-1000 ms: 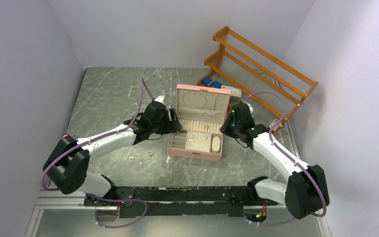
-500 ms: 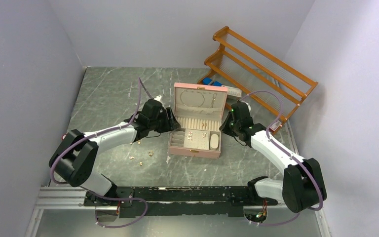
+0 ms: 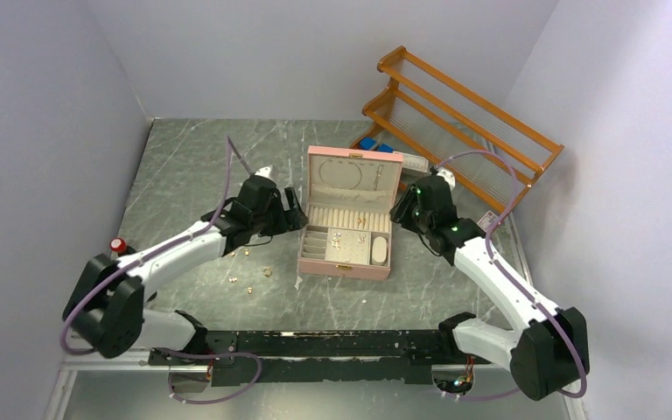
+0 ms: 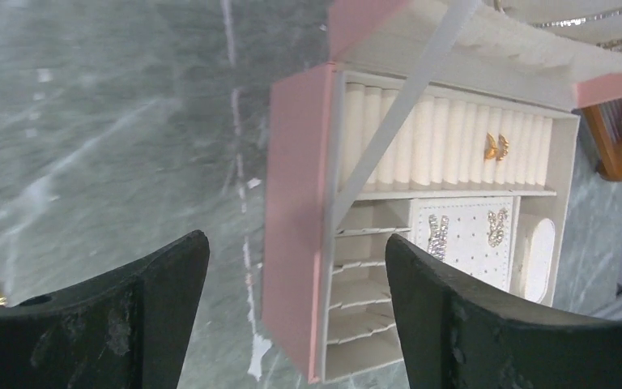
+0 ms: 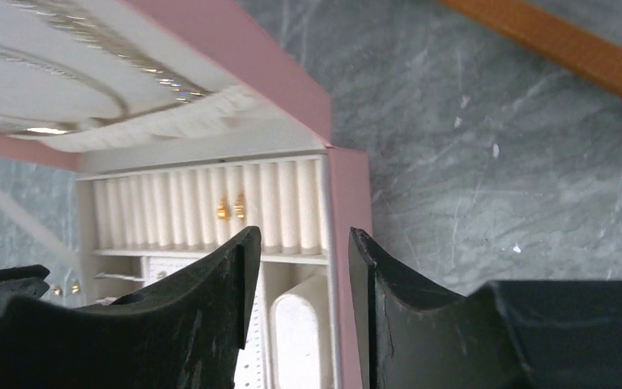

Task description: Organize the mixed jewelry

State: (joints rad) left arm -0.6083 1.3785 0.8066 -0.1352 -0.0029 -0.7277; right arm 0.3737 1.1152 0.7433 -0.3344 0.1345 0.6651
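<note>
Top external shows us the marble table point(image 3: 192, 157) with the pink jewelry box point(image 3: 347, 267) lying open, the left gripper point(image 3: 293, 210) just left of it and the right gripper point(image 3: 400, 214) at its right wall. Both pincers stand parted, holding nothing. A pair of gold earrings point(image 4: 496, 147) sits in the box's ring rolls, and loose gold rings point(image 3: 267, 272) lie near-left of the box. We judge a pick comes next: the left arm must swing near-left, descend, and pinch one ring.
</note>
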